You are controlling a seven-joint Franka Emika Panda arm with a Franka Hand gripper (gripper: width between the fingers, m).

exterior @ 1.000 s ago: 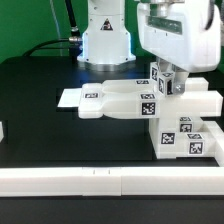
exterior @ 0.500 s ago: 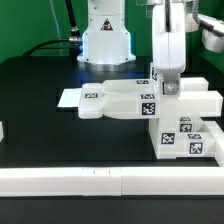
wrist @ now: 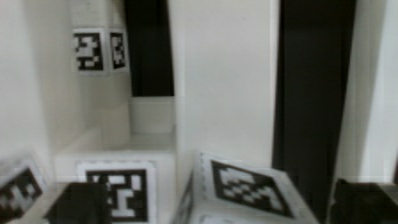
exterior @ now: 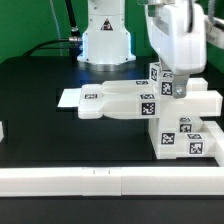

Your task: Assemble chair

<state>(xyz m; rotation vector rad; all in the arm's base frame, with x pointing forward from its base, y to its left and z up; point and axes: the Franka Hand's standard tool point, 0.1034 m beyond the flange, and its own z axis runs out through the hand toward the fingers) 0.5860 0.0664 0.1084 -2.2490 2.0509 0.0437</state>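
The chair [exterior: 120, 100] is a cluster of chunky white tagged parts on the black table. A flat piece reaches toward the exterior view's left and blocky pieces [exterior: 187, 135] stack up at the right. A short tagged post [exterior: 158, 74] stands upright on top of them. My gripper [exterior: 170, 88] hangs straight over that post, open. In the wrist view, its dark fingers [wrist: 71, 202] stand wide apart, and the post's tagged faces [wrist: 246, 186] lie between them. There is a gap on one side, so nothing is gripped.
The marker board [exterior: 68, 98] lies flat under the chair's left end. A long white border rail [exterior: 100, 181] runs along the front of the table. My arm's white base [exterior: 105, 40] stands at the back. Another white piece [exterior: 2, 130] shows at the left edge.
My hand has turned about its vertical axis above the post. The jaws, partly open earlier, now stand wide apart. The post has turned too; the other chair parts have not shifted.
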